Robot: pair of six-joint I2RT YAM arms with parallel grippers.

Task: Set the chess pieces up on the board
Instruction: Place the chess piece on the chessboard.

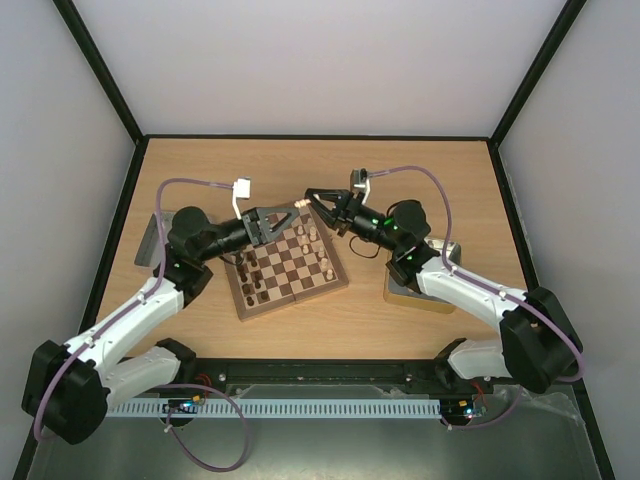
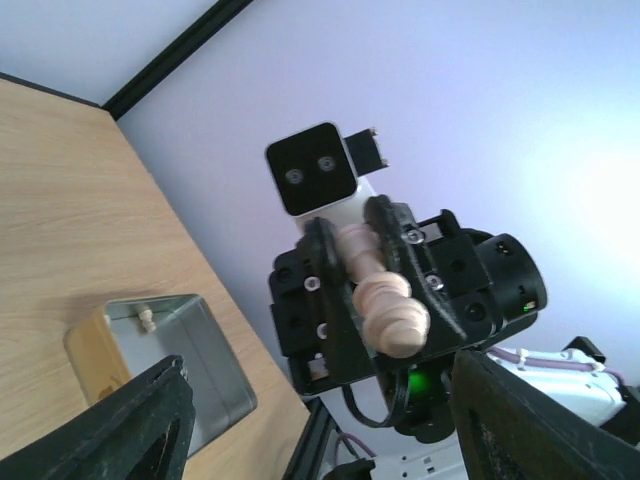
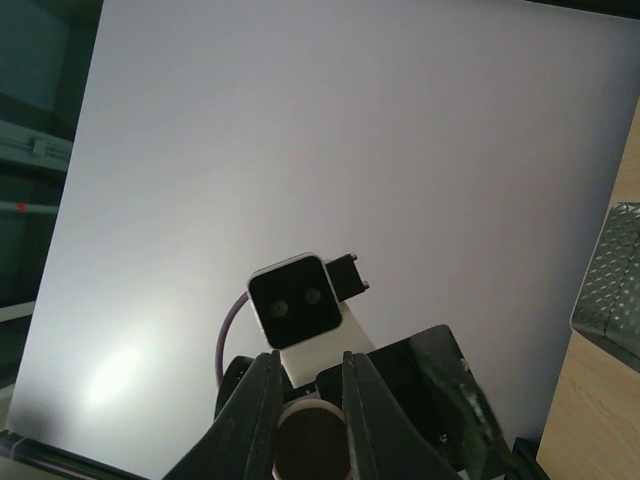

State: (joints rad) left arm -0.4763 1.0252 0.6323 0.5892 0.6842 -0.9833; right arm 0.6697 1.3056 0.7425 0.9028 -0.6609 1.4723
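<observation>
Though black-framed, pale walls (image 1: 320, 60) around wooden table (image 1: 440, 180); board (image 1: 290, 262) near centre

The table (image 1: 420, 170) is pale wood-grain laminate, smooth and matt. The board (image 1: 290, 268) is wood as well, its dark and cream squares carrying a soft satin sheen. The pale chess piece (image 2: 385, 305) is turned wood, smooth and bare-looking. The right gripper (image 2: 362, 265) is matt black plastic with small metal screw heads. The tin (image 2: 195, 365) is grey metal with a dull sheen. The arm shells (image 1: 130, 335) are white plastic, slightly glossy.
</observation>
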